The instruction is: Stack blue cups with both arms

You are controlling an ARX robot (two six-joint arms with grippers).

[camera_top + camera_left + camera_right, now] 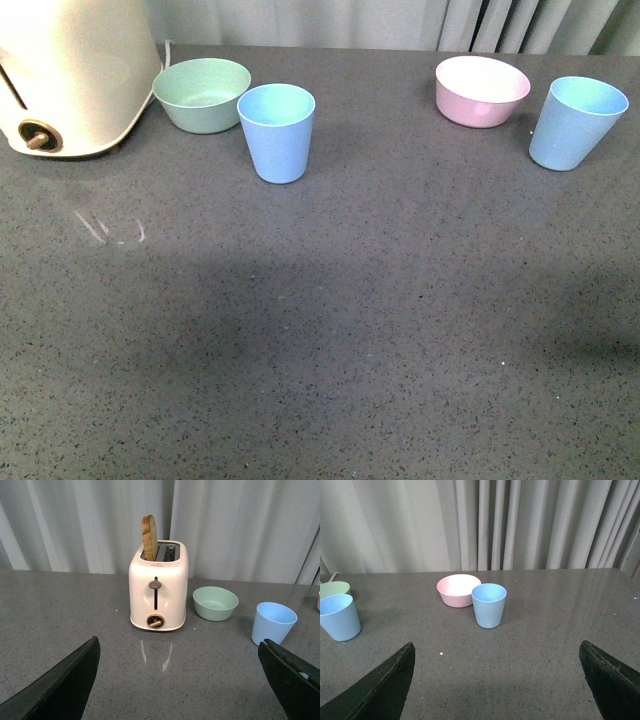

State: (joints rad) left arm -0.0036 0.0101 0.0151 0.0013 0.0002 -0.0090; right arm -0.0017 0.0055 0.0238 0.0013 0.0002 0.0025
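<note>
Front view: left blue cup [277, 132] upright by the mint bowl [201, 93], right blue cup [577, 122] by the pink bowl [481, 90]. Left wrist view: left end effector [179, 641] spread wide, empty, left blue cup ahead, off-centre. Right wrist view: right end effector [497, 644] likewise, right blue cup straight ahead

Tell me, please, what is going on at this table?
A two-armed robot is meant to stack two blue cups, but nothing is held yet. The first cup stands upright beside the green bowl, the second cup beside the pink bowl, well apart. The left claw and right claw are open and empty, short of the cups. A toaster sits nearby.
</note>
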